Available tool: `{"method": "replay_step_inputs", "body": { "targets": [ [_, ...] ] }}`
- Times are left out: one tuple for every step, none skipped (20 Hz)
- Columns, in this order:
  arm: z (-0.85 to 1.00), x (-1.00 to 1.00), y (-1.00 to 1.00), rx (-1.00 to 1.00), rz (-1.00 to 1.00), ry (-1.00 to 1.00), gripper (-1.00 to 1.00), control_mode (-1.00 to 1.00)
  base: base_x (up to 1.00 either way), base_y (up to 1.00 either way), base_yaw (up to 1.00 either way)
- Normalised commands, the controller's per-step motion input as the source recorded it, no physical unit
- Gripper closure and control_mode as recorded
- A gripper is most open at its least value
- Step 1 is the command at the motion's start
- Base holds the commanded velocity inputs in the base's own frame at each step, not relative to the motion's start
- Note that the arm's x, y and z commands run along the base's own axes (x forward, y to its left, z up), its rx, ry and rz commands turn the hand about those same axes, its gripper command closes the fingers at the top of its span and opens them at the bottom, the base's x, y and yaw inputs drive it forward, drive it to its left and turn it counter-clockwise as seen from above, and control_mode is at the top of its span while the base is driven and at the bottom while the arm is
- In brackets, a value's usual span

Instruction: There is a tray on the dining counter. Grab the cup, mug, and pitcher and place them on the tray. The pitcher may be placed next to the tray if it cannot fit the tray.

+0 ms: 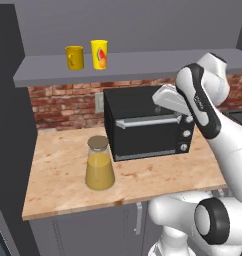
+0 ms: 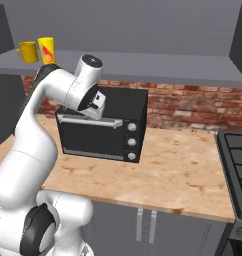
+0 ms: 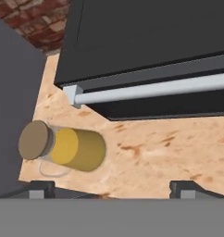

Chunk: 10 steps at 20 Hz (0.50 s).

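Gripper (image 3: 112, 187) is spread wide, nothing between the fingers (image 3: 40, 189); both tips sit at the bottom of the hand view, far apart.

Pitcher (image 3: 63, 146) is at left centre of the hand view, above and just inboard of the left fingertip, not touching it. Cork lid (image 3: 35, 140) points frame-left, juice-filled body toward centre. In the left base view the pitcher (image 1: 99, 165) stands upright on the tan counter (image 1: 63, 175) at lower centre-left; the hand (image 1: 170, 100) is up at centre-right, over the top front of the toaster oven (image 1: 148, 125), well apart from the pitcher.

Mug (image 1: 74, 57) and cup (image 1: 99, 54) sit side by side on the grey shelf (image 1: 143, 65) at upper left of the left base view, mug left of cup, near each other. Same pair at top left of the right base view: mug (image 2: 28, 51), cup (image 2: 46, 50).

Clearance:
- Pitcher is just left of the oven's front left corner, gap between them.
- Oven handle bar (image 3: 151, 90) runs across the upper half of the hand view, above the open counter.
- Dark wall panel (image 3: 12, 106) along the left edge of the hand view, close to the lid.
- Open counter right of the pitcher in front of the oven; counter front edge is near the pitcher's base in the left base view.
- Right base view: bare counter (image 2: 183, 165) between oven and stove (image 2: 238, 165) at the right edge.
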Motion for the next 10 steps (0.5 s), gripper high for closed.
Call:
{"method": "replay_step_inputs", "body": {
  "targets": [
    [0.14, 0.0, 0.0, 0.22, 0.0, 0.0, -1.0, -1.0, 0.0, 0.0, 0.0],
    [0.13, 0.0, 0.0, 0.21, 0.0, 0.0, -1.0, -1.0, 0.0, 0.0, 0.0],
    [0.13, 0.0, 0.0, 0.22, 0.0, 0.0, -1.0, -1.0, 0.0, 0.0, 0.0],
    [0.13, 0.0, 0.0, 0.22, 0.0, 0.0, -1.0, -1.0, 0.0, 0.0, 0.0],
    [0.14, 0.0, 0.0, 0.22, 0.0, 0.0, -1.0, -1.0, 0.0, 0.0, 0.0],
    [0.14, 0.0, 0.0, 0.22, 0.0, 0.0, -1.0, -1.0, 0.0, 0.0, 0.0],
    [0.14, 0.0, 0.03, 0.22, 0.0, 0.0, -1.0, -1.0, 0.0, 0.0, 0.0],
    [0.14, 0.0, 0.01, 0.23, 0.0, 0.0, -1.0, -1.0, 0.0, 0.0, 0.0],
    [0.12, 0.0, 0.01, 0.23, 0.0, 0.0, -1.0, -1.0, 0.0, 0.0, 0.0],
    [0.12, 0.0, 0.0, 0.24, 0.0, 0.0, -1.0, -1.0, 0.0, 0.0, 0.0]
  ]
}}
